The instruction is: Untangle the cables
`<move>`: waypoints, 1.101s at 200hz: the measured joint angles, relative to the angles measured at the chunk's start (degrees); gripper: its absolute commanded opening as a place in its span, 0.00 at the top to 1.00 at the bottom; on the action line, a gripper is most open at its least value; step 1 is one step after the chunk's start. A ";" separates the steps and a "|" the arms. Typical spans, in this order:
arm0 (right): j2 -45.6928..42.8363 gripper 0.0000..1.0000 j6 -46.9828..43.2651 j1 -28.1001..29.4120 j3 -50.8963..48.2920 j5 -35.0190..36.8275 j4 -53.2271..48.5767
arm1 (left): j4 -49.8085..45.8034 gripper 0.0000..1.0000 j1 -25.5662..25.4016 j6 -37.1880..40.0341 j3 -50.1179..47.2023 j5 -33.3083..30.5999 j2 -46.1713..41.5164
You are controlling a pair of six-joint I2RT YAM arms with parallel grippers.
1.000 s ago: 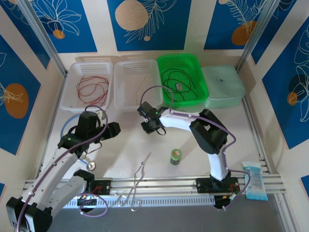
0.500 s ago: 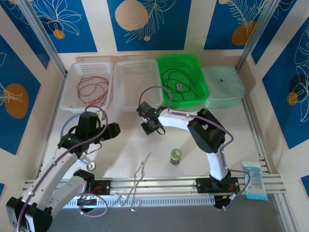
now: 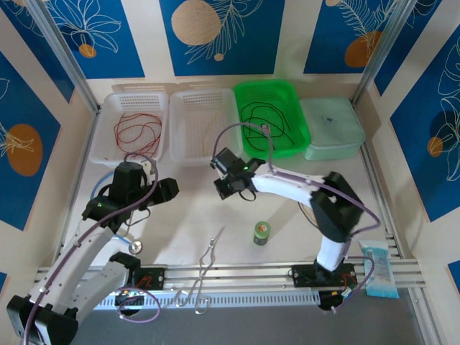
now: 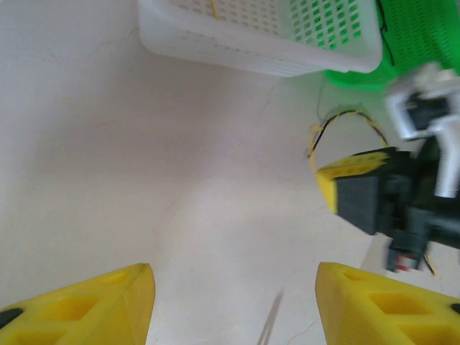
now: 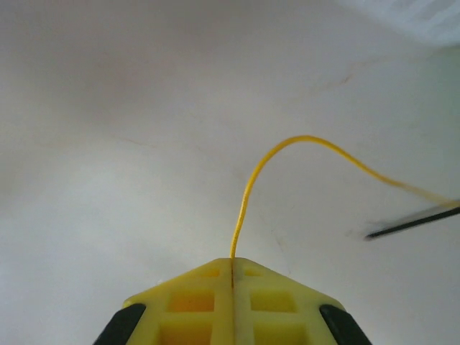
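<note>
Clamping a yellow cable [image 5: 246, 188] between its closed jaws, the right gripper [image 3: 228, 184] sits low over the table [image 3: 187, 223], near the middle and just on the near side of the middle white basket [image 3: 203, 147]. The cable rises from the fingertips, arches over and runs off to the right, where a black strand [image 5: 413, 221] lies blurred on the table surface.

Compared with a second ago, the right arm has lifted. Its elbow now sits farther right and nearer, and the gripper has shifted slightly right.

The left gripper [image 3: 164, 190] is almost where it was, left of the middle. Its yellow fingers [image 4: 108, 302] stand apart with nothing between them, and they face the right gripper across open table.

Red cables [image 3: 138, 131] lie in the far-left white basket [image 3: 108, 108] and black cables [image 3: 267, 121] in the green basket [image 3: 248, 90], as before. The small green bottle [image 3: 261, 232] and the metal forceps [image 3: 210, 251] have not moved.
</note>
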 measured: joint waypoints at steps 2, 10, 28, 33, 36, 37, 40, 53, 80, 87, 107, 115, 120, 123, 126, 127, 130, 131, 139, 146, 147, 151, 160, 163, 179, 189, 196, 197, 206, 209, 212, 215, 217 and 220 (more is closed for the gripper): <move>-0.59 1.00 0.20 -0.20 -0.20 -0.07 0.15 | 0.00 0.41 0.00 0.00 0.11 0.00 0.02; -3.85 1.00 0.94 -1.33 -1.29 -1.25 0.96 | 0.07 0.42 0.00 -0.02 0.76 0.15 0.22; -10.14 1.00 2.51 -4.26 -3.67 -3.54 2.58 | 0.94 0.43 0.00 -0.09 2.19 0.90 0.83; -11.52 1.00 2.97 -5.03 -4.28 -4.26 2.99 | 1.18 0.43 -0.02 -0.11 2.60 1.20 1.11; -12.33 1.00 3.19 -5.53 -4.57 -4.46 3.08 | 1.44 0.43 -0.02 -0.11 2.80 1.38 1.36; -12.52 1.00 3.28 -5.68 -4.68 -4.52 3.13 | 1.62 0.43 -0.02 -0.13 2.93 1.49 1.49; -13.35 1.00 3.56 -6.23 -5.05 -5.01 3.39 | 1.77 0.43 -0.02 -0.11 3.17 1.66 1.68; -16.17 1.00 4.50 -8.20 -5.86 -6.78 3.74 | 3.13 0.43 -0.39 -0.09 4.24 2.69 3.21; -21.05 1.00 6.49 -12.70 -6.47 -11.87 4.55 | 7.26 0.44 -3.58 0.07 6.21 4.26 7.67; -22.08 1.00 6.84 -14.03 -6.62 -13.51 4.92 | 8.63 0.45 -4.72 0.07 6.71 4.61 9.05; -23.69 1.00 7.48 -17.77 -7.04 -17.73 5.55 | 13.60 0.48 -6.86 -0.83 7.87 6.43 13.77; -23.96 1.00 7.72 -18.99 -7.19 -19.06 5.62 | 15.80 0.49 -7.32 -1.66 8.24 7.45 15.87; -24.09 1.00 7.91 -19.71 -7.34 -19.82 5.64 | 17.31 0.49 -7.63 -2.27 8.59 8.17 17.49; -24.20 1.00 7.89 -20.11 -7.45 -20.24 5.66 | 18.05 0.49 -7.80 -2.62 8.83 8.57 18.47; -24.28 1.00 8.04 -20.46 -7.63 -20.72 5.75 | 18.80 0.49 -7.98 -3.06 9.11 8.98 19.39; -24.33 1.00 8.11 -20.59 -7.69 -20.90 5.75 | 19.15 0.49 -8.07 -3.15 9.25 9.14 19.82; -24.46 1.00 8.11 -20.87 -7.82 -21.24 5.73 | 19.96 0.49 -8.22 -3.34 9.55 9.44 20.90; -24.48 1.00 8.15 -20.94 -7.85 -21.35 5.73 | 20.11 0.49 -8.26 -3.41 9.62 9.51 21.14; -24.76 1.00 8.39 -21.59 -8.15 -22.51 5.66 | 21.86 0.49 -8.79 -4.11 10.67 10.25 23.74; -25.00 1.00 8.59 -22.10 -8.31 -23.43 5.77 | 23.50 0.49 -9.49 -4.66 11.65 10.93 26.05; -25.07 1.00 8.63 -22.18 -8.33 -23.65 5.81 | 23.61 0.49 -9.55 -4.70 11.76 11.04 26.25; -25.20 1.00 8.83 -22.51 -8.37 -24.09 5.79 | 24.70 0.49 -10.05 -5.11 12.28 11.52 27.69; -25.62 1.00 9.25 -23.21 -8.41 -25.24 5.81 | 26.80 0.49 -11.04 -5.92 13.40 12.50 30.10; -25.75 1.00 9.33 -23.39 -8.41 -25.49 5.86 | 27.67 0.49 -11.43 -6.23 13.79 12.96 31.12; -26.49 1.00 10.12 -24.26 -8.41 -26.86 6.29 | 31.50 0.50 -13.11 -7.80 15.52 14.64 35.19; -26.91 1.00 10.47 -24.59 -8.41 -27.50 6.62 | 33.29 0.50 -14.08 -8.70 16.50 15.34 37.35; -27.12 1.00 10.73 -24.74 -8.41 -27.98 6.80 | 34.45 0.50 -14.73 -9.18 17.20 15.72 38.88; -27.15 1.00 10.75 -24.76 -8.41 -28.00 6.80 | 34.51 0.50 -14.80 -9.22 17.27 15.78 39.04; -27.32 1.00 10.93 -24.96 -8.41 -28.41 6.88 | 35.78 0.51 -15.56 -9.62 18.03 16.17 40.76; -27.39 1.00 11.10 -24.98 -8.41 -28.55 6.95 | 36.09 0.51 -15.76 -9.75 18.27 16.26 41.22; -27.41 1.00 11.15 -24.98 -8.41 -28.70 6.99 | 36.50 0.51 -16.04 -10.03 18.56 16.41 41.83; -27.43 1.00 11.26 -24.98 -8.41 -28.85 7.02 | 36.92 0.51 -16.22 -10.05 18.71 16.50 42.25; -27.41 1.00 11.34 -25.00 -8.41 -28.94 7.04 | 37.22 0.52 -16.35 -10.29 18.82 16.57 42.64; -27.41 1.00 11.34 -25.05 -8.41 -29.11 7.06 | 37.53 0.52 -16.50 -10.49 18.99 16.59 43.04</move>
